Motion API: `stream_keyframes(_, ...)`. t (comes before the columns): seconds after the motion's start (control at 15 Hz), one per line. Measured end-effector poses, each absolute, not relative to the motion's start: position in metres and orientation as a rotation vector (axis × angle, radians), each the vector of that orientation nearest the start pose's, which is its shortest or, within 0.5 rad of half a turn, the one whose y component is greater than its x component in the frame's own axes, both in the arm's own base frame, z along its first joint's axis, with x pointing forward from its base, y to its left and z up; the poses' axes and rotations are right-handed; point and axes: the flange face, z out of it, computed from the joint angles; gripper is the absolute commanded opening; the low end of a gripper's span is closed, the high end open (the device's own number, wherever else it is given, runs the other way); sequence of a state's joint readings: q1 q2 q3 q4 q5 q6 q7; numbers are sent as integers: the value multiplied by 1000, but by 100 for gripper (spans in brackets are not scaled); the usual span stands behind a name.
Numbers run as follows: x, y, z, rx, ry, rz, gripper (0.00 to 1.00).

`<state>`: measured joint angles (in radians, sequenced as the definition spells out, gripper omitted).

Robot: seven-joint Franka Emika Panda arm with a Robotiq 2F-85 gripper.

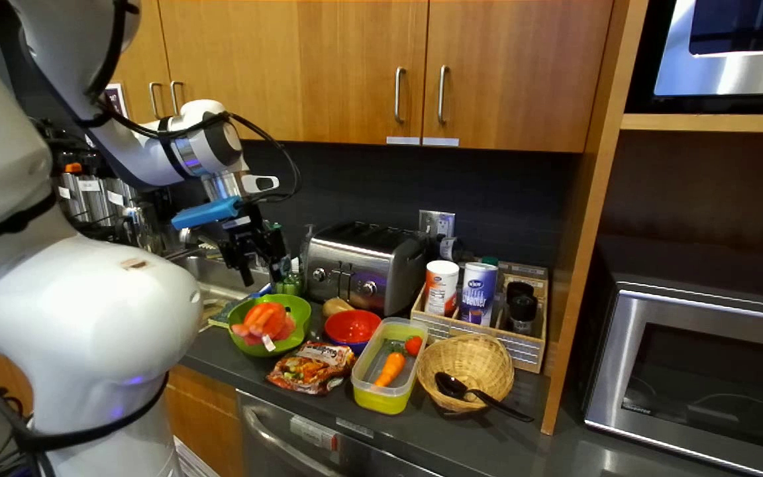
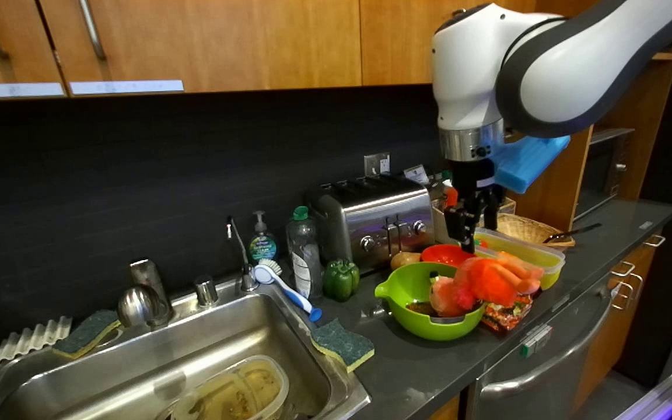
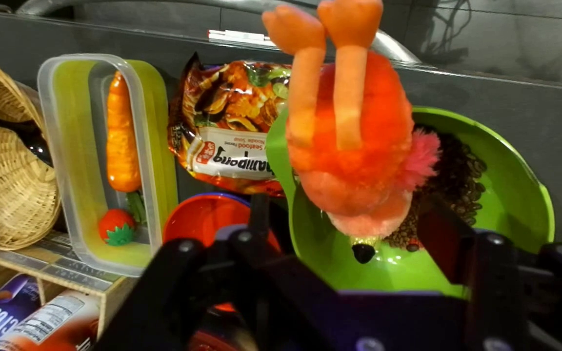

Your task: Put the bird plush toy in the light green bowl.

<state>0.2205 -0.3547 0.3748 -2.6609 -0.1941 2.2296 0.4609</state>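
The pink-and-orange bird plush toy [image 1: 264,323] is at the light green bowl [image 2: 438,331] in both exterior views. Its head and beak point toward the back wall inside the bowl, and its body lies over the rim on the noodle packet's side. The orange legs stick out past the rim, as the bird [image 3: 354,112] shows in the wrist view. Just above the bowl hangs my gripper [image 2: 480,236], its black fingers spread wide. Nothing is pinched between them; the beak shows below the gap in the wrist view. Whether the bird rests still cannot be told.
Dark beans [image 3: 464,180] lie in the bowl. Beside it are a noodle packet [image 1: 312,368], a red bowl [image 1: 353,326], a rectangular container [image 1: 385,397] with a toy carrot, and a woven basket [image 1: 467,361]. A toaster [image 1: 361,265] stands behind, a sink [image 2: 289,326] to the side.
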Motion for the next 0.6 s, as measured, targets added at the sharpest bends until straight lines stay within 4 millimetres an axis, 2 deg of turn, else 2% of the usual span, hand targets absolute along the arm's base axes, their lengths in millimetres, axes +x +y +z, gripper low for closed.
stream_keyframes(0.33, 331, 203, 341, -3410, -378, -74, 100)
stream_keyframes(0.6, 342, 185, 331, -3424, -301, -7, 100)
